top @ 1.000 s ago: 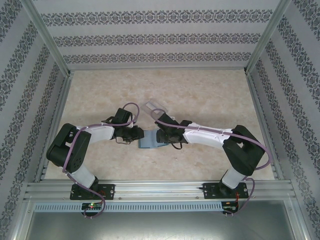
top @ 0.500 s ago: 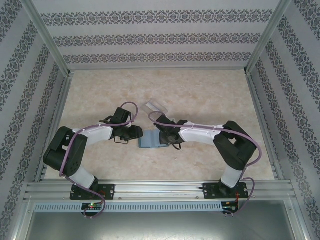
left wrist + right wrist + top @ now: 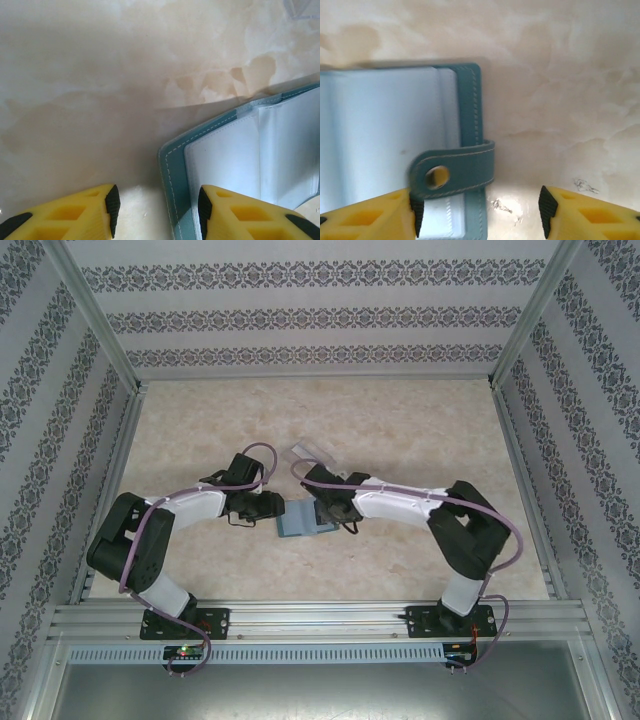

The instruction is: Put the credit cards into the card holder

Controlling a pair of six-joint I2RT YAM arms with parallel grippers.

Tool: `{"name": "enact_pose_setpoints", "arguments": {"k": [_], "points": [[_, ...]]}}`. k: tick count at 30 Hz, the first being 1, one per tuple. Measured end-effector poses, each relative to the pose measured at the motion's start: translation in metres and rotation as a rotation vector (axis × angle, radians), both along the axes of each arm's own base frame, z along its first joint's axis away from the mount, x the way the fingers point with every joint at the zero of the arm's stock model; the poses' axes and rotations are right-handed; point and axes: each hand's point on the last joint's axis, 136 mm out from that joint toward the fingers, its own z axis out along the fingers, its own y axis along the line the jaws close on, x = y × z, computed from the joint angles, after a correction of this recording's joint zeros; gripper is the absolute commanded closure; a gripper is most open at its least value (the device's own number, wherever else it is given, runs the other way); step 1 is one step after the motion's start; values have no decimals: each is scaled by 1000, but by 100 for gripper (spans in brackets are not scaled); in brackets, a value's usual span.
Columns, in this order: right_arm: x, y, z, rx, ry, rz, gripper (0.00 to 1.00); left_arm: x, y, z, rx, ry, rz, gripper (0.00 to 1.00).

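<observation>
The teal card holder (image 3: 303,523) lies open on the marble table between both arms. In the left wrist view its stitched teal edge (image 3: 172,170) frames pale whitish leaves (image 3: 225,160). I cannot tell whether these are the credit cards or sleeves. My left gripper (image 3: 158,210) is open astride that edge, its right finger over the holder. In the right wrist view a teal snap strap (image 3: 455,170) folds over a pale bluish leaf (image 3: 375,135). My right gripper (image 3: 481,210) is open around the strap and the holder's other edge. The two grippers (image 3: 272,508) (image 3: 325,512) face each other.
A clear plastic stand (image 3: 310,453) sits just behind the holder; its corner also shows in the left wrist view (image 3: 302,7). Aluminium posts and patterned walls (image 3: 560,400) close in the table on three sides. Bare marble (image 3: 400,420) stretches towards the back.
Both grippers have opened wider over the holder. The right arm's elbow has moved a little to the left and the left arm's elbow has moved slightly outwards. The holder has stayed put.
</observation>
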Motion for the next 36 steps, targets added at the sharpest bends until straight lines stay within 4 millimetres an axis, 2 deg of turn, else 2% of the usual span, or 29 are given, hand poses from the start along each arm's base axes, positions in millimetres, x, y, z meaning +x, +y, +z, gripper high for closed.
{"name": "enact_pose_setpoints", "arguments": {"k": [4,6,9,13,16,21,28,33,36], "points": [[10,10,47,82,-104,67,28,-1,0,0,16,-6,-9,51],[21,15,68,94,-161,112,27,-1,1,1,20,-8,-11,50],[41,15,84,84,-216,167,27,0,1,7,17,-22,-9,47],[77,11,95,52,-258,218,23,-1,5,16,27,-39,0,44],[99,13,93,25,-284,273,21,-2,7,21,30,-45,9,43],[120,27,78,7,-266,399,22,-5,8,25,26,-45,17,42],[145,50,65,-37,-274,522,19,-11,22,28,10,-39,78,38],[162,52,49,-94,-256,547,19,-11,35,42,-27,-63,144,34],[164,51,37,-114,-229,557,19,-7,41,53,-50,-91,178,33]]}}
